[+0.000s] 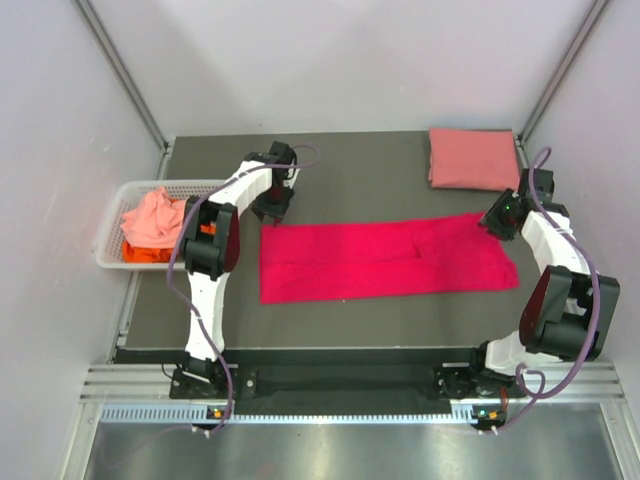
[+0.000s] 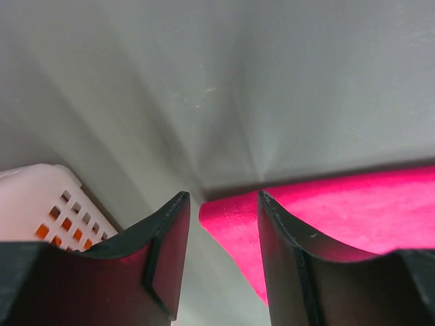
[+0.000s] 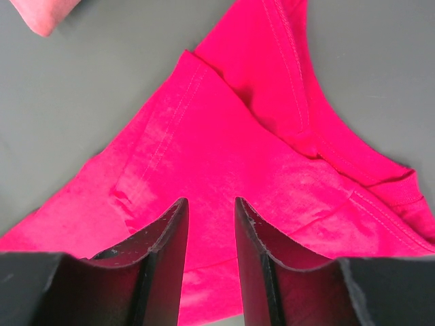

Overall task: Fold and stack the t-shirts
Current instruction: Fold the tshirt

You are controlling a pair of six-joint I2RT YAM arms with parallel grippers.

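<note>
- The bright red shirt (image 1: 385,258) lies in the middle of the dark table (image 1: 350,170). It is folded into one long strip that runs from left to right.
- The left gripper (image 1: 272,208) is just by the far left corner of that strip. Its two fingers (image 2: 166,251) are wide apart and hold nothing; the corner of the shirt shows just past the tips.
- The right gripper (image 1: 494,222) is over the far right corner of the strip. Its fingers are a little apart, and the red cloth lies flat under the gap (some stitched seams show there).
- The salmon pink shirt (image 1: 472,158) sits folded at the far right corner of the table, apart from the red one.
- The white basket (image 1: 170,187) is beside the left edge of the table. In it a pale coral shirt (image 1: 155,215) lies crumpled on top, and an orange shirt (image 1: 145,255) peeks out below.
</note>
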